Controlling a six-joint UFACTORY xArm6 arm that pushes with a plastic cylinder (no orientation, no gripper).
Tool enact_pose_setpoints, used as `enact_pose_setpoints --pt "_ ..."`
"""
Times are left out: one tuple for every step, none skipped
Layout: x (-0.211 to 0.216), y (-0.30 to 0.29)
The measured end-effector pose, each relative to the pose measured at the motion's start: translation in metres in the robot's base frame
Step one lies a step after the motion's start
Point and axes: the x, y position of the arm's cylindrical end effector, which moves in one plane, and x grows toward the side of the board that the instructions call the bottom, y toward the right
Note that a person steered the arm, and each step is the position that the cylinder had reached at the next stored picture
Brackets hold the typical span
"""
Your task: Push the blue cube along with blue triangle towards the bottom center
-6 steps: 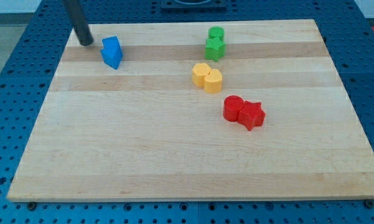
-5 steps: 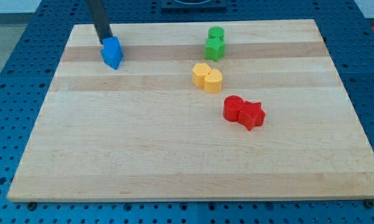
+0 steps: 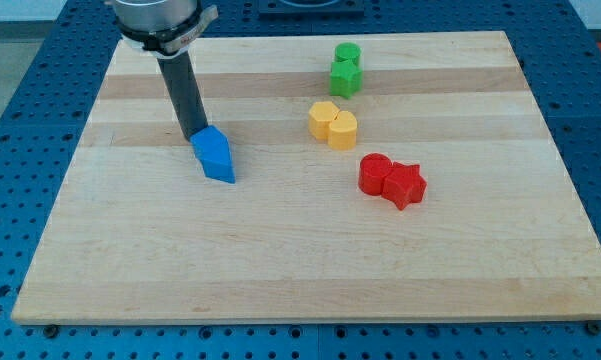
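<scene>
The blue cube (image 3: 209,146) and the blue triangle (image 3: 221,166) lie pressed together as one blue cluster on the wooden board (image 3: 280,260), left of centre. The cube is the upper-left part, the triangle the lower-right part. My tip (image 3: 195,136) is at the cluster's upper-left edge, touching the cube. The dark rod rises from it toward the view's top, where the arm's grey end shows.
Two green blocks (image 3: 345,70) stand together near the top centre. Two yellow blocks (image 3: 333,125) lie below them. A red cylinder and red star (image 3: 391,180) sit right of centre. The board rests on a blue perforated table.
My tip came in from the top left, met the blue pair and pushed it down and to the right. The other blocks have not moved.
</scene>
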Motion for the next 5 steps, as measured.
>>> enact_pose_setpoints --pt "0.0 0.004" --pt "0.0 0.018" --pt "0.002 0.04" --pt "0.019 0.069" --pt "0.032 0.104"
